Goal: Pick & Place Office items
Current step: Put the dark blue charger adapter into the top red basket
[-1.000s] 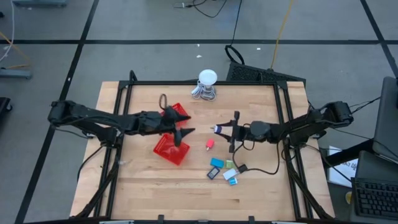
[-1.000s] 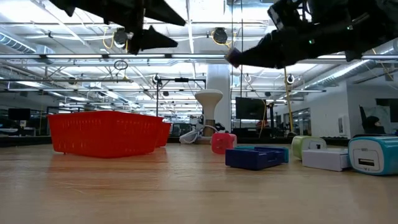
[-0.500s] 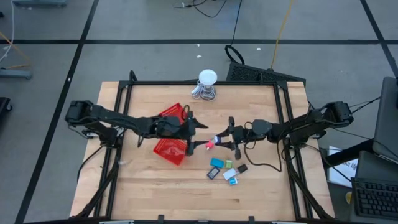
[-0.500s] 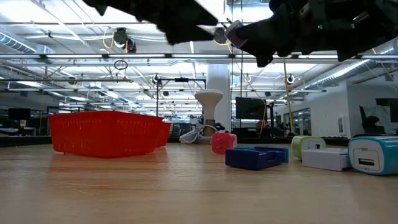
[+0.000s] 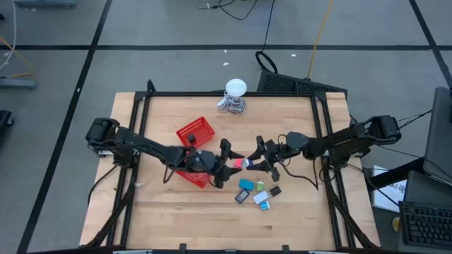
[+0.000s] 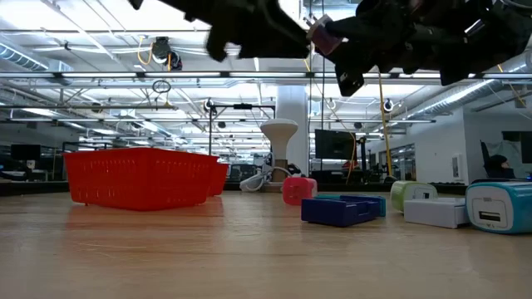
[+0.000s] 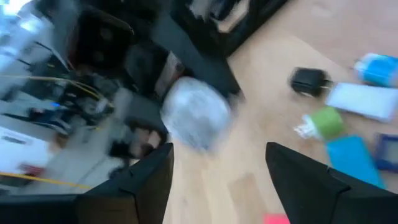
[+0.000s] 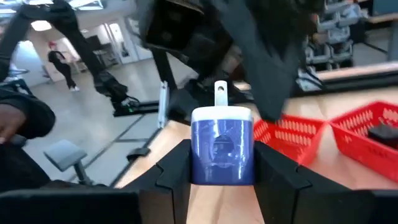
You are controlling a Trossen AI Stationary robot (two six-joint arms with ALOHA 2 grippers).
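Observation:
My right gripper is shut on a small blue-and-white piece, held high over the table's middle. My left gripper is open and faces it from the left. In the left wrist view its fingers stand just short of the blurred piece. A pink-red piece lies on the table below them. More small pieces lie toward the near edge: blue, green, black, dark blue and light blue. My right gripper pinches the blue-and-white piece by its two opposite sides, one finger on each. The fingers come level from the table's right. The piece is lifted clear of the table, and its white end with a small tab points away from the gripper toward the left gripper.
Two red mesh baskets sit left of centre, one farther and one nearer, partly under my left arm. A white round-headed gadget with a coiled cable stands by the far edge. A black cable trails from my right arm.
My left gripper has moved from over the baskets toward the table's right, up to the right gripper. My right gripper has carried the blue-and-white piece a little toward the near edge. The two grippers now face each other closely.

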